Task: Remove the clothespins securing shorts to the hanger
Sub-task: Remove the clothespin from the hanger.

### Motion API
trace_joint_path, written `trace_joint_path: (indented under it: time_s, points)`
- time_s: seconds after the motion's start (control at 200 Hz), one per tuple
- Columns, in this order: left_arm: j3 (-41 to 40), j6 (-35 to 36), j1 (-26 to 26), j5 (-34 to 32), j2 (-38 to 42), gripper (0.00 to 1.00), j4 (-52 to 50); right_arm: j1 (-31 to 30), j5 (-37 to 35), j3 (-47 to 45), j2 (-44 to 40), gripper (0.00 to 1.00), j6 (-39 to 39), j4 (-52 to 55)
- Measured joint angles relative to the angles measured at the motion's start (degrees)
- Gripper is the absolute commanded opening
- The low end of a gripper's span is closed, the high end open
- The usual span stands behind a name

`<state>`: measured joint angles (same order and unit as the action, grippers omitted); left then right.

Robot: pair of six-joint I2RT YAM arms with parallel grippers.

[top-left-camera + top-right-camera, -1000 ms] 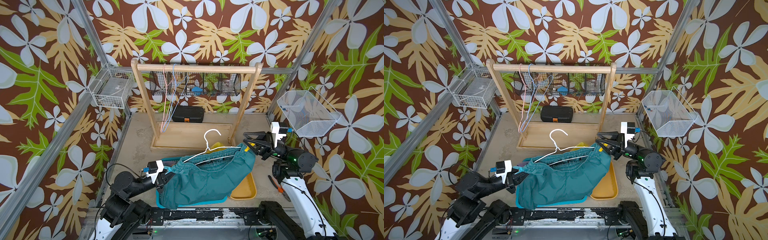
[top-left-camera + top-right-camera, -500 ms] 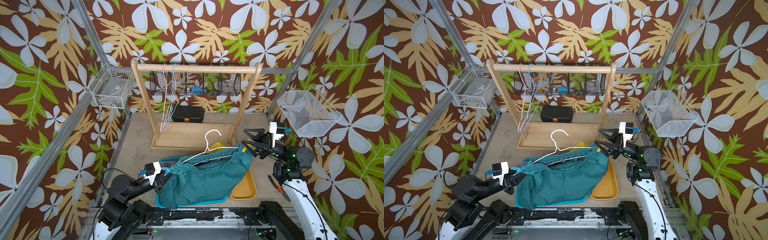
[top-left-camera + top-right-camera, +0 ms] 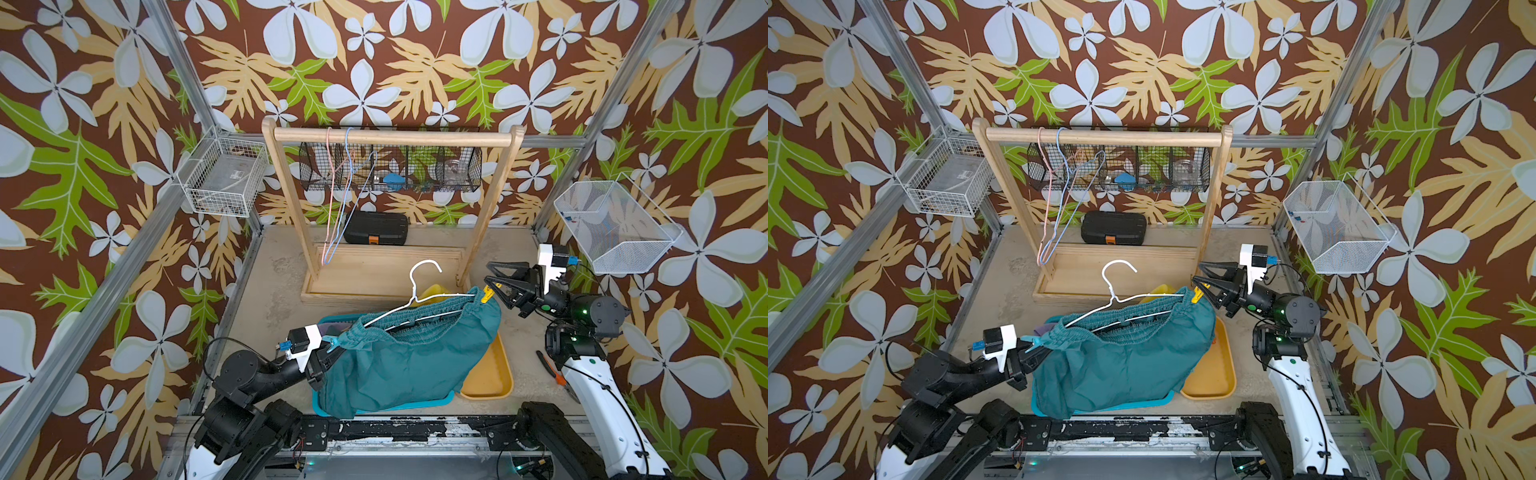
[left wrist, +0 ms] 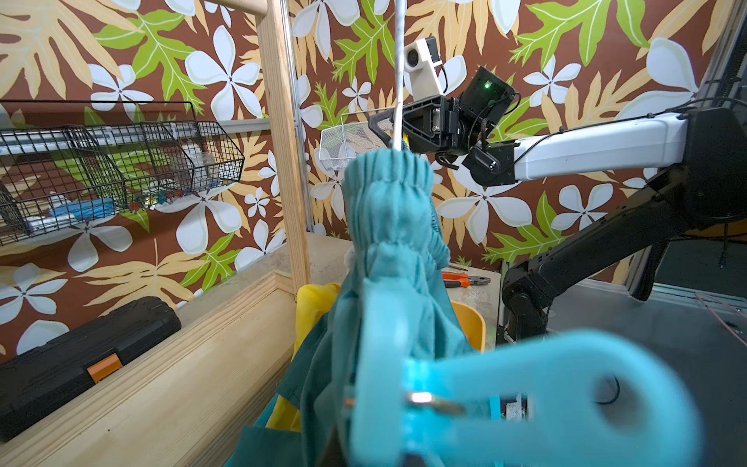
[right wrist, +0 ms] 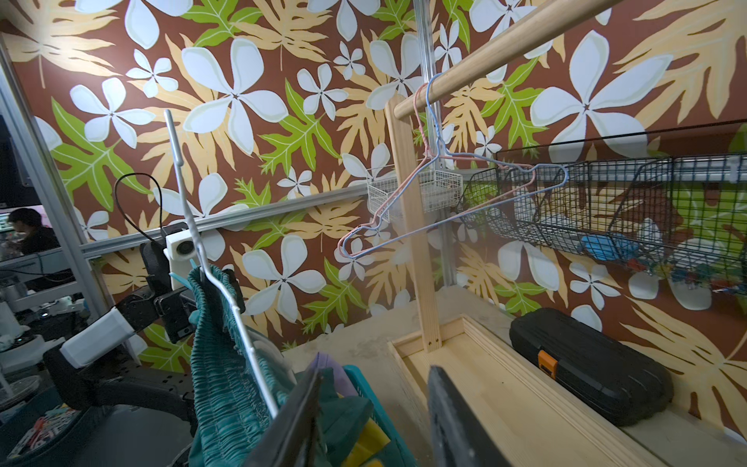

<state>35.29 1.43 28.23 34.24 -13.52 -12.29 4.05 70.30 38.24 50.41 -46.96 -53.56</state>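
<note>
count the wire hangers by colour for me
white hanger, threaded through the teal shorts: 1
pink hanger, on the wooden rail: 1
blue hanger, on the wooden rail: 1
total: 3

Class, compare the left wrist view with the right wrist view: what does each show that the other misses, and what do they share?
Only the left wrist view: the orange-handled pliers on the table and the right arm reaching in. Only the right wrist view: the pink and blue hangers on the rail, and the left arm. Both: the teal shorts, the white hanger, the black case and the wooden rack.
</note>
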Motion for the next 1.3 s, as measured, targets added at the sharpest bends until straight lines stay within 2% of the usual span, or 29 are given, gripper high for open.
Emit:
trace_joint_path:
  time_s: [0.13, 0.255, 0.385, 0.505, 0.606, 0.741, 0.841, 0.921, 1.191, 1.301]
  points:
    - [0.4, 0.2, 0.0, -0.4, -0.1, 0.0, -0.1, 0.0, 1.1, -1.7, 2.0, 0.19, -7.3, -9.3]
    - [0.5, 0.2, 0.0, -0.7, -0.5, 0.0, -0.1, 0.0, 1.9, -2.9, 4.7, 0.0, -16.3, -21.0]
    - [0.9, 0.2, 0.0, -0.7, -0.9, 0.0, -0.1, 0.0, 2.3, -3.3, 8.1, 0.0, -24.8, -31.6]
    - [1.1, 0.2, 0.0, -0.8, -1.2, 0.0, -0.1, 0.0, 2.4, -3.2, 10.5, 0.0, -31.0, -35.9]
    - [1.1, 0.1, 0.0, -0.7, -1.4, 0.0, -0.1, 0.0, 2.6, -3.2, 11.4, 0.0, -34.1, -37.2]
    - [1.1, 0.1, 0.0, -0.5, -1.6, 0.0, 0.0, 0.0, 2.9, -2.4, 11.2, 0.0, -34.4, -37.9]
    - [1.0, 0.1, 0.0, -0.3, -2.1, 0.0, 0.0, 0.0, 3.0, -0.9, 9.7, 0.0, -31.1, -36.2]
    - [0.7, 0.2, 0.0, 0.4, -2.3, 0.0, 0.2, 0.1, 2.9, 1.2, 7.4, 0.0, -25.6, -30.1]
    - [0.7, 0.4, 0.0, 0.8, -2.6, 0.0, 0.2, 0.0, -1.8, 8.0, -1.6, 0.0, 2.5, 5.9]
    - [0.6, 0.6, 0.0, 1.0, -2.4, 0.0, -0.1, 0.2, -4.4, 9.6, -3.1, 0.0, 9.2, 14.6]
